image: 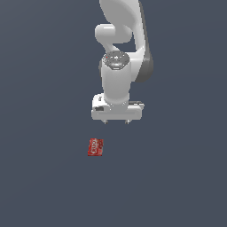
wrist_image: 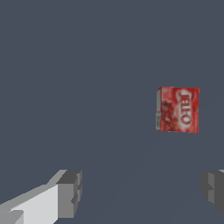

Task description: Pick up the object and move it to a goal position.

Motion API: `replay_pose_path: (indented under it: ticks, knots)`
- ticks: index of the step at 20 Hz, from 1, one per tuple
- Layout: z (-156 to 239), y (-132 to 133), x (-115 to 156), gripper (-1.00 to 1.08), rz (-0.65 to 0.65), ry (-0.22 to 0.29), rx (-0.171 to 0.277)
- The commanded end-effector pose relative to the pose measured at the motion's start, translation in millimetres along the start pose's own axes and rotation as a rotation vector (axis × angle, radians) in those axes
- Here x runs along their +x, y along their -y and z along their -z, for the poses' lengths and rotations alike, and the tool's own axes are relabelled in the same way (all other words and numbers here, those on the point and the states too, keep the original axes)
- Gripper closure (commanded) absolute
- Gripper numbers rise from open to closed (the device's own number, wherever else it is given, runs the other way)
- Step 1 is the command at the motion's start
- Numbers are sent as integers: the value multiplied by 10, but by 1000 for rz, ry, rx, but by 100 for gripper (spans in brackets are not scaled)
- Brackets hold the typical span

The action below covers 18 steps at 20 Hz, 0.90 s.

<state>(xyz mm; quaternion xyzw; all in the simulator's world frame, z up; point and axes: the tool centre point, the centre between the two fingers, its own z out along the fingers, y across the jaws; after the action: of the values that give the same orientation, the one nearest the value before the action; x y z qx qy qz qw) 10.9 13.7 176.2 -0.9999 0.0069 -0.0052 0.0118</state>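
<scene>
Our jaws stood spread wide with nothing between them, the gripper [image: 116, 120] hanging above the floor [image: 44, 177]. The box [image: 95, 147] lay on that floor, apart from the gripper, off toward the exterior view's left and nearer the camera; the wrist view showed it clear of both fingers [wrist_image: 70, 192]. We judged ourselves at the approach, before any grasp. Next we needed to centre over the box, descend, then close.

White arm [image: 119, 53] pointing down, pincer [image: 116, 121] spread wide, empty
</scene>
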Motion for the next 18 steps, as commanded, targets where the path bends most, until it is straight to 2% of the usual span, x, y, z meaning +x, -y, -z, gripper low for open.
replay_pose_path:
  ticks: [1, 10, 18]
  knots:
    - [0, 0, 0, -92, 0, 0, 0]
    - [290, 31, 137, -92, 18, -53, -13]
    - [213, -25, 167, -92, 14, -48, -13]
